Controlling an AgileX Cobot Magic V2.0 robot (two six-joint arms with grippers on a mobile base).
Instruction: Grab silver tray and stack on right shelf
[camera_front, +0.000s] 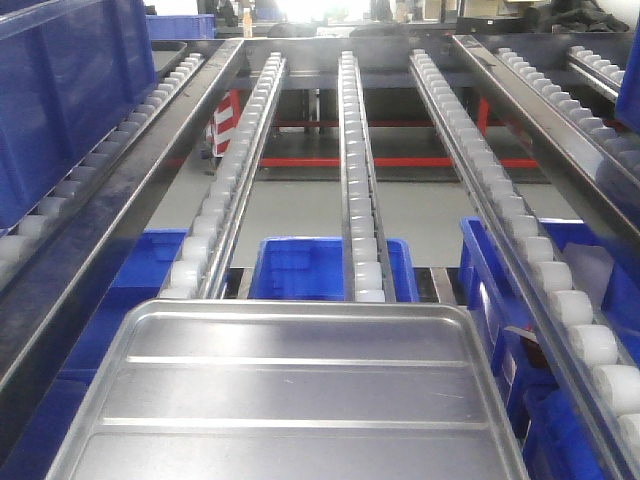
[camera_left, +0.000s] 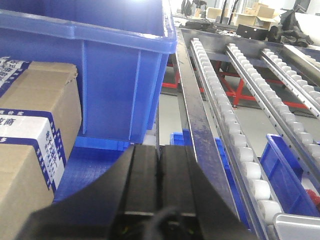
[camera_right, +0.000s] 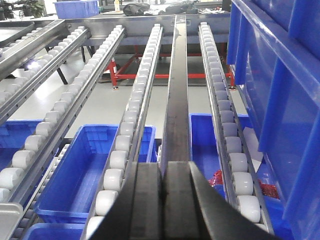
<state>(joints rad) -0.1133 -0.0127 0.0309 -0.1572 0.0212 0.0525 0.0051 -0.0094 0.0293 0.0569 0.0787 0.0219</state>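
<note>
One silver tray (camera_front: 290, 400) lies flat at the near end of the roller rack (camera_front: 360, 200). Its two long ridges run across its base, and its far rim meets the near ends of two roller lanes. What carries it from below is hidden. Neither gripper touches it. In the left wrist view only one corner (camera_left: 297, 227) shows, low and to the right of the left gripper (camera_left: 159, 150). In the right wrist view a grey corner (camera_right: 7, 220) sits low and to the left of the right gripper (camera_right: 164, 166), so the tray lies between the two.

In the front view, three lanes of white rollers run away from the tray between two steel side rails, with further lanes outside each rail. Three blue bins (camera_front: 320, 270) show beneath the lanes.

The left gripper has its two black fingers pressed together with nothing between them. It points forward along a steel rail (camera_left: 200, 135) straight ahead. One large blue bin (camera_left: 100, 75) stands up and to its left, and cardboard boxes (camera_left: 40, 100) sit further left.

The right gripper is likewise pressed together and empty, aimed level along a dark rail (camera_right: 176, 100) directly ahead. One roller lane lies on each side of that rail, and a blue bin wall (camera_right: 280, 100) rises close on the gripper's right.
</note>
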